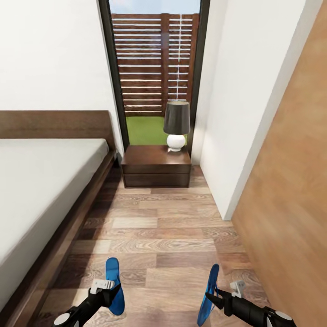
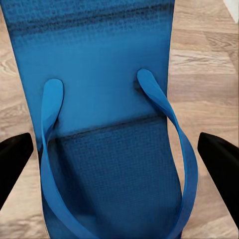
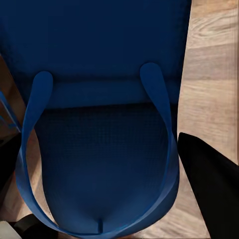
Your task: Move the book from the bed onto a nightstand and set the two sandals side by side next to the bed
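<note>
Each of my grippers holds one bright blue sandal above the wood floor at the near edge of the head view. My left gripper point(image 1: 109, 290) is shut on the left sandal point(image 1: 113, 271), which stands up on end. My right gripper point(image 1: 217, 299) is shut on the right sandal point(image 1: 211, 279), turned edge-on. In the left wrist view the sandal point(image 2: 109, 99) lies between two black fingers point(image 2: 219, 169). In the right wrist view the other sandal point(image 3: 99, 59) sits against a black finger point(image 3: 209, 194). The bed point(image 1: 41, 181) runs along the left. The nightstand point(image 1: 156, 168) stands ahead by the window. The book is out of view.
A dark-shaded lamp point(image 1: 176, 125) stands on the nightstand's right side. A white wall corner point(image 1: 227, 136) and a wooden panel point(image 1: 290, 204) close in the right side. A strip of plank floor point(image 1: 168, 236) runs between the bed frame and that wall.
</note>
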{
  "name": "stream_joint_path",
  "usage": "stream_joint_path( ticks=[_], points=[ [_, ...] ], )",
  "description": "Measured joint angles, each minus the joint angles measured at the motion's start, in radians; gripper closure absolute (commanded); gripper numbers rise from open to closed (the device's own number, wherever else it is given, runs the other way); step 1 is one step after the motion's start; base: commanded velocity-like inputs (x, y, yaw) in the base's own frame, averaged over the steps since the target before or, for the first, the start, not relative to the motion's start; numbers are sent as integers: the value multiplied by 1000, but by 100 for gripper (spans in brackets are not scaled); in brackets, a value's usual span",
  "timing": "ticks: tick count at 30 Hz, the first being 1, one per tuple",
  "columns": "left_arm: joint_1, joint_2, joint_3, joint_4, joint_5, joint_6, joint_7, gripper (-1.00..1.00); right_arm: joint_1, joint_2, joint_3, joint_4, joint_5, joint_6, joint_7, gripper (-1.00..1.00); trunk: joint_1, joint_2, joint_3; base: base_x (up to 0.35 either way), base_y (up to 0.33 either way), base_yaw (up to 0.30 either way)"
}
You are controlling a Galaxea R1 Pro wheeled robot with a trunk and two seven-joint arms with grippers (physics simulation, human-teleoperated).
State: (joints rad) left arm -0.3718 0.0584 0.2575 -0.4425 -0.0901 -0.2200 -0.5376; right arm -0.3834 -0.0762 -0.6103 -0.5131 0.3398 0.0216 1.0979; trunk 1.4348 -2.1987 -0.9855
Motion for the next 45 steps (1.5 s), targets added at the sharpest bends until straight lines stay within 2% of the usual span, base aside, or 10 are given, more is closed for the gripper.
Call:
stream_joint_path(
  ticks=[45],
  points=[
    [0,0,0,0,-1,0,0,100,0,0,0,0,0,0,0,100,0,0,0,331,0,0]
  ],
)
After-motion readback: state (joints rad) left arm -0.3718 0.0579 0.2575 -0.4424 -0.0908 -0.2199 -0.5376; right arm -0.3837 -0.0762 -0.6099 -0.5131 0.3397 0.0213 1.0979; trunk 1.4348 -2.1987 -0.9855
